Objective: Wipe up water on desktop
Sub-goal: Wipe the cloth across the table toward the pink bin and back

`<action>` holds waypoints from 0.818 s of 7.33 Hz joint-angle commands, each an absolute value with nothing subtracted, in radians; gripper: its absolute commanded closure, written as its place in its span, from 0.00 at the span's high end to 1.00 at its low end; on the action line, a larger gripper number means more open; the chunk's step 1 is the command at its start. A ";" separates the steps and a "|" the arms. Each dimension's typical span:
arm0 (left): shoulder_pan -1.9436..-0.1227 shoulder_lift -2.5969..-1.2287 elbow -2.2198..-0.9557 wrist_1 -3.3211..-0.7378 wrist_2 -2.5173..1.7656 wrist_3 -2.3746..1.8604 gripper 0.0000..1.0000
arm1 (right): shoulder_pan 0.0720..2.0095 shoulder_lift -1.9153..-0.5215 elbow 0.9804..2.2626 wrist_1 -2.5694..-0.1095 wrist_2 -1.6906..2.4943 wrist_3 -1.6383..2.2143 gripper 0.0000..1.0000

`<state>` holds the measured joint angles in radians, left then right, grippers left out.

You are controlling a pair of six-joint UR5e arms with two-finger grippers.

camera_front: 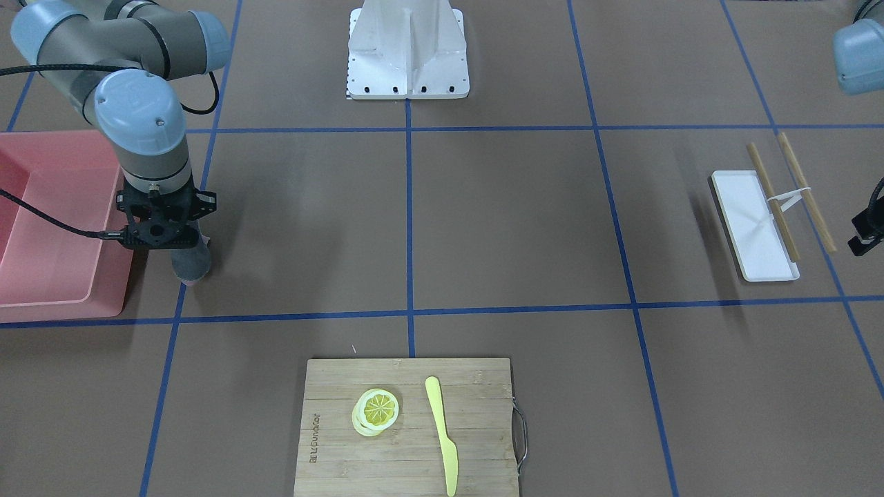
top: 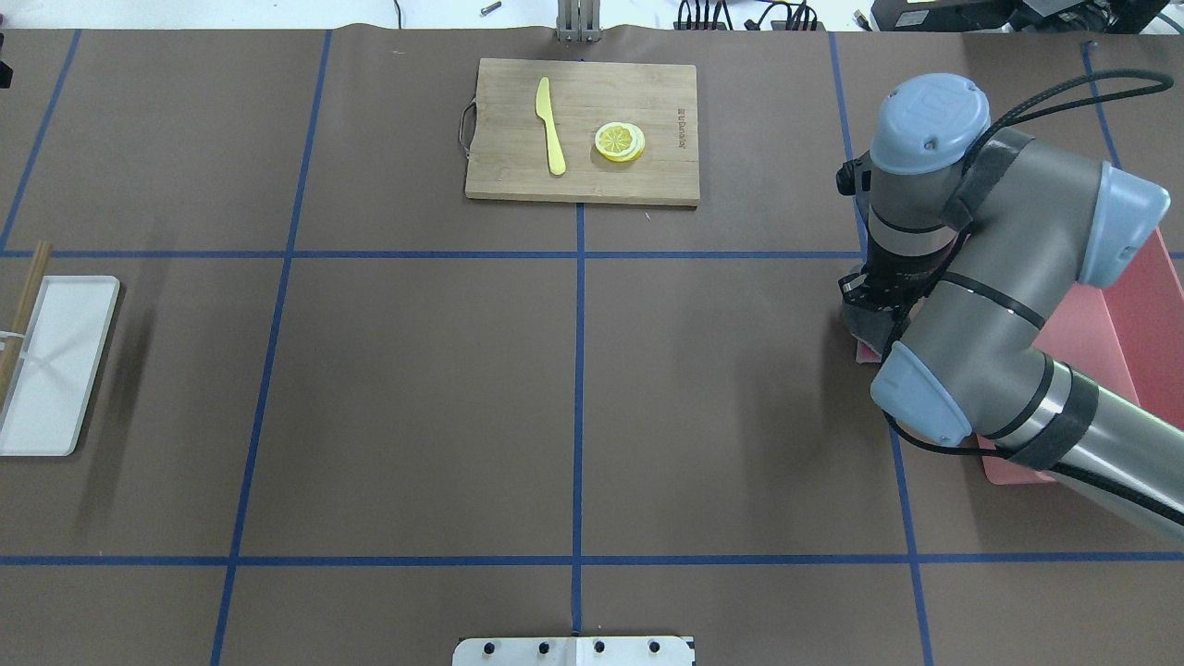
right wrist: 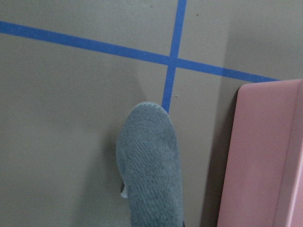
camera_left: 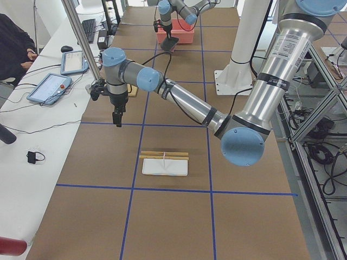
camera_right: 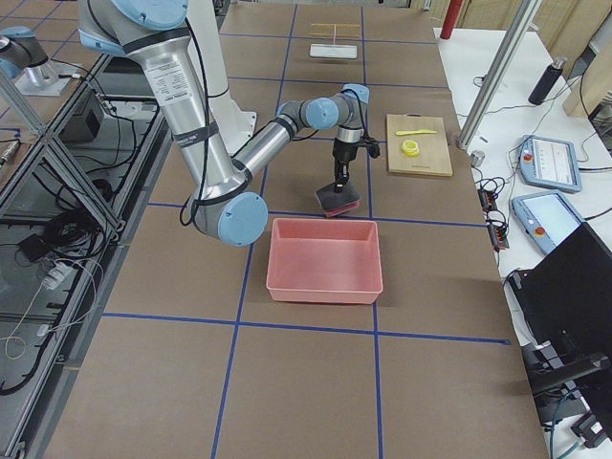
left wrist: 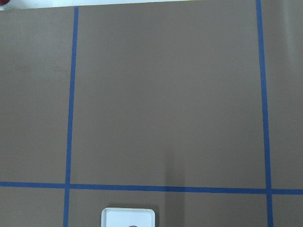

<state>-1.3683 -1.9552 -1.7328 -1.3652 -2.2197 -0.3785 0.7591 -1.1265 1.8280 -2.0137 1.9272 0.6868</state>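
The desktop [camera_front: 511, 221] is matte brown with blue tape lines, and I can make out no water on it. My right gripper [camera_front: 181, 243] is shut on a grey cloth [camera_front: 192, 264] with a pink underside. It hangs the cloth low over a tape crossing beside the pink bin. The cloth [right wrist: 151, 161] fills the lower middle of the right wrist view, and whether it touches the desktop I cannot tell. My left gripper [camera_left: 117, 117] hovers high over the other end of the desktop; its fingers are too small to read.
A pink bin [camera_front: 41, 221] stands right beside the cloth. A bamboo cutting board [camera_front: 345, 442] with a lemon slice [camera_front: 378, 408] and a yellow knife [camera_front: 440, 435] lies at the far edge. A white tray [camera_front: 742, 228] with chopsticks [camera_front: 773, 200] sits near the left arm.
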 commanded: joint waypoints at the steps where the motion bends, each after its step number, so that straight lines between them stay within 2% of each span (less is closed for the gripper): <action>1: -1.368 -1.954 -1.730 -1.365 -2.220 -0.376 0.98 | 0.697 -1.096 1.816 -2.005 1.930 0.696 0.00; 2: -1.368 -1.959 -1.724 -1.365 -2.220 -0.376 0.98 | 0.651 -1.057 1.815 -2.000 1.943 0.736 0.00; 6: -1.368 -1.959 -1.681 -1.425 -2.218 -0.376 0.98 | 0.571 -1.048 1.850 -1.800 2.095 0.891 0.00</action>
<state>-1.3683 -1.9587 -1.6882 -1.4163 -2.2183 -0.3757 0.5928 -1.0477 1.8304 -1.8584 2.0591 0.8330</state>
